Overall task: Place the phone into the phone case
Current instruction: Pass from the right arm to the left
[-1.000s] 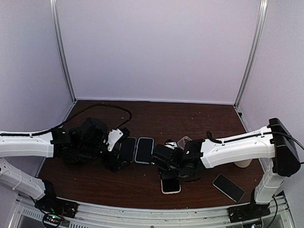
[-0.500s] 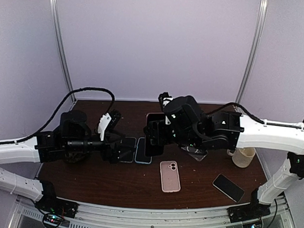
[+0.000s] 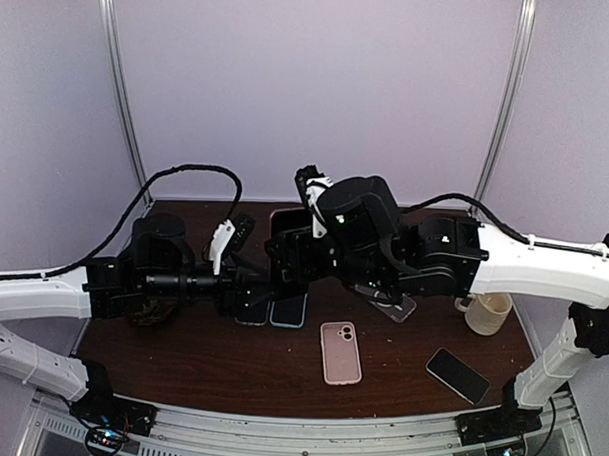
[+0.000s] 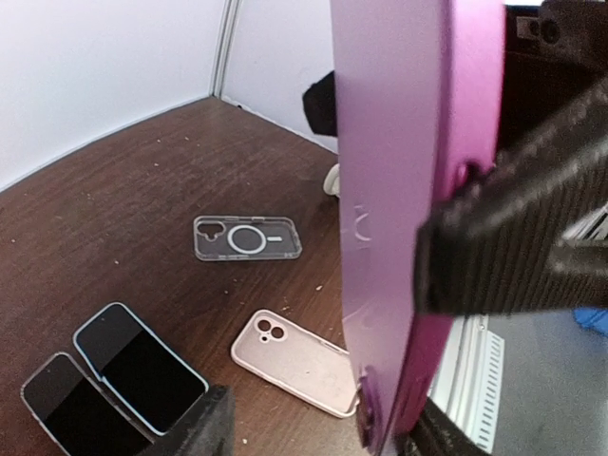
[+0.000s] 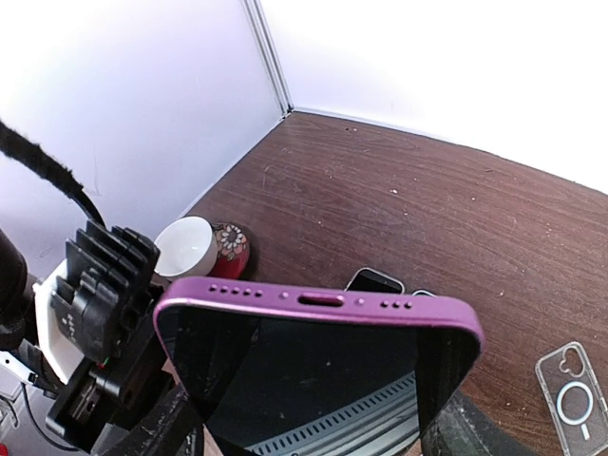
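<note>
My right gripper (image 3: 295, 260) is shut on the purple phone (image 3: 287, 232) and holds it upright in the air above the table's middle. In the right wrist view the phone (image 5: 318, 370) spans the jaws with its port edge showing. My left gripper (image 3: 250, 286) reaches in from the left. Seen from the left wrist, the phone (image 4: 408, 190) stands between the jaws of the left gripper (image 4: 318, 432), close to the right finger, with a gap on the left side. The empty pink phone case (image 3: 340, 351) lies on the table below, also visible as the pink case (image 4: 294, 361).
A clear case (image 3: 387, 303) lies right of centre. Two dark phones (image 3: 290, 310) rest side by side under the grippers, and a black phone (image 3: 457, 373) sits near the front right. A beige cup (image 3: 487, 312) stands at the right. A white cup (image 5: 185, 245) stands beside a red floral bowl (image 5: 228, 249).
The right arm rose from the table with the phone and carried it left, uncovering the pink case. The left gripper lifted to meet it, and its jaws have narrowed around the phone.
</note>
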